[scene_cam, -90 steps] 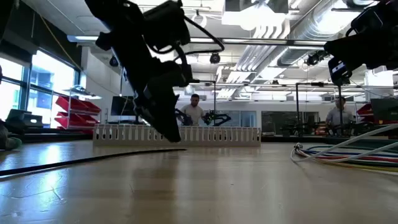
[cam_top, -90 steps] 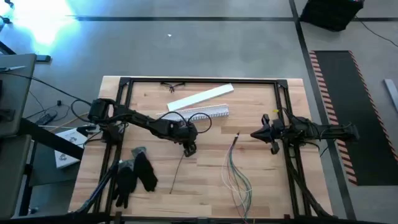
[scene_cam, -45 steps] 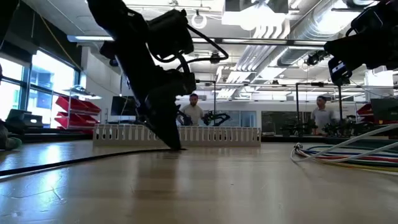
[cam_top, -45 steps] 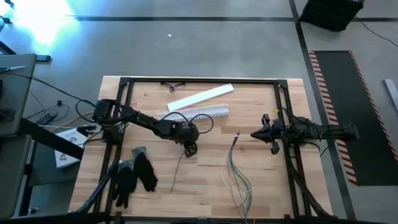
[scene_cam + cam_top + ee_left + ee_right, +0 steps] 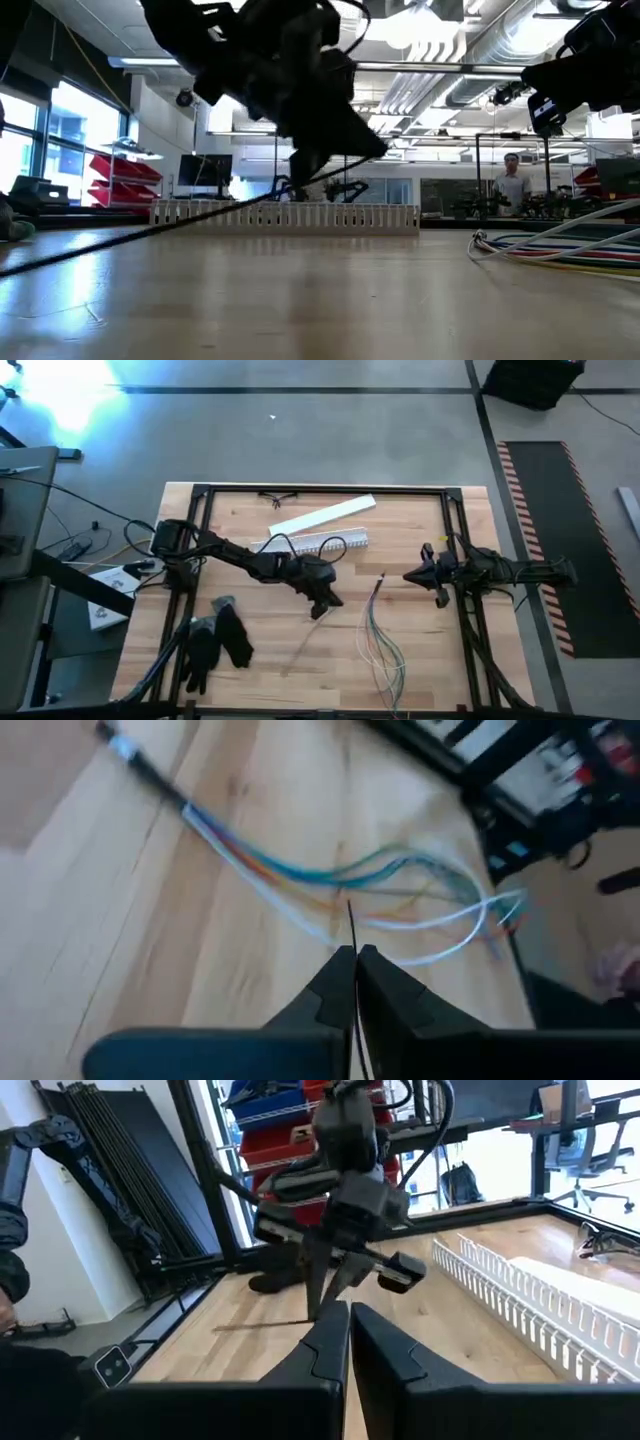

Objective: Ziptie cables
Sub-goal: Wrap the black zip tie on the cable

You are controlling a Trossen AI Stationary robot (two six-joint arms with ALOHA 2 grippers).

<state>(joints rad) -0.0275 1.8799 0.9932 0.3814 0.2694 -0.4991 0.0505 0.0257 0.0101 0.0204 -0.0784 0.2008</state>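
While left gripper (image 5: 320, 607) pinches zip tie (image 5: 300, 645) mid-table, cables (image 5: 382, 640) lie nearby; right gripper (image 5: 412, 575) jaws closed, empty.

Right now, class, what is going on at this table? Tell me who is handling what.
The left gripper is shut on a thin black zip tie, one end raised off the wooden table while the other trails down to it. The loose cables lie fanned on the table beside it, not yet tied. The right gripper is shut, holds nothing and waits near the cables' bound end. A white slotted channel lies behind, and black gloves rest near the left edge.
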